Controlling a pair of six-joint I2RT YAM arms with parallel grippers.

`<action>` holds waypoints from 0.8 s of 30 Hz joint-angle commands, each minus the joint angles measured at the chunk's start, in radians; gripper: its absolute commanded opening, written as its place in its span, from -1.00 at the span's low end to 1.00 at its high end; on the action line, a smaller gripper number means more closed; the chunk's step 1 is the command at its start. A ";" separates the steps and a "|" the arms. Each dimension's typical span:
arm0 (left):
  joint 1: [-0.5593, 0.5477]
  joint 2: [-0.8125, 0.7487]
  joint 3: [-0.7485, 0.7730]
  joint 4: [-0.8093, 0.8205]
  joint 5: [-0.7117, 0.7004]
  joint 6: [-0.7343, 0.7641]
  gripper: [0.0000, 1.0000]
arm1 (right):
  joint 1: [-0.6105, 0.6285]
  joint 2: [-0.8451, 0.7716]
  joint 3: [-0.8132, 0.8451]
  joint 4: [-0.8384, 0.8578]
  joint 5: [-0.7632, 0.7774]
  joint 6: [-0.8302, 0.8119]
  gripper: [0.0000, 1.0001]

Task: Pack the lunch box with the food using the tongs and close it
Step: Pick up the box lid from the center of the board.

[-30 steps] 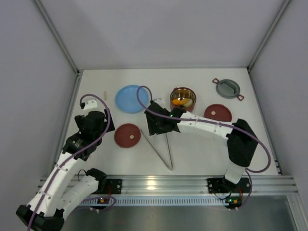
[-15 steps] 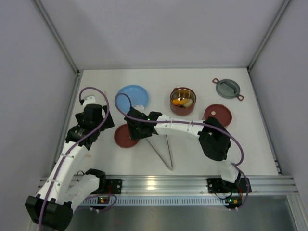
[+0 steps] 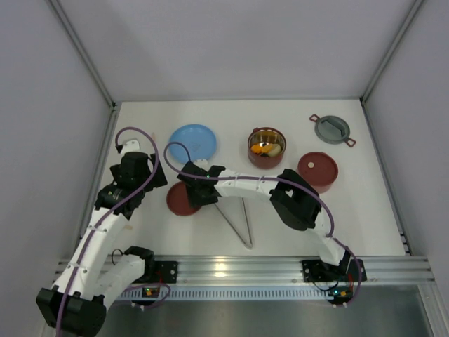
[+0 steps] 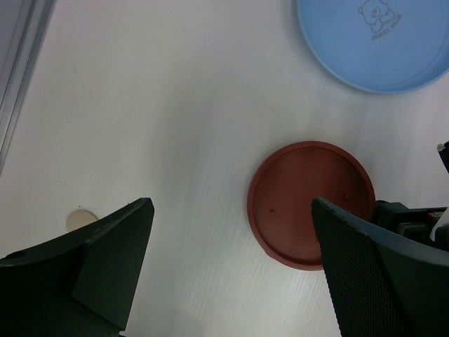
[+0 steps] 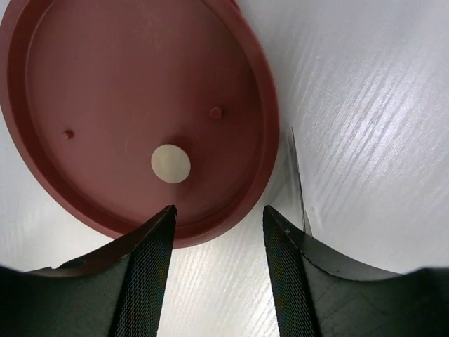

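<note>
Straddling the rim of the dark-red lid, right fingers apart.

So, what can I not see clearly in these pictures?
Right wrist view: the tongs are only a sliver, cut off by a finger of the right gripper.
Top view: the food in the bowl is too small to count.
Left wrist view: a finger of the left gripper hides part of the red lid.
</note>
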 commanded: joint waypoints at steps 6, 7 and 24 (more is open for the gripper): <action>0.007 -0.032 -0.002 0.045 0.017 0.010 0.98 | -0.029 0.026 0.049 0.008 0.019 0.043 0.04; 0.007 -0.031 -0.002 0.045 0.018 0.010 0.98 | -0.032 0.033 0.054 0.006 0.019 0.045 0.03; 0.007 -0.034 -0.003 0.047 0.032 0.013 0.98 | -0.044 0.148 0.178 -0.138 0.146 0.009 -0.52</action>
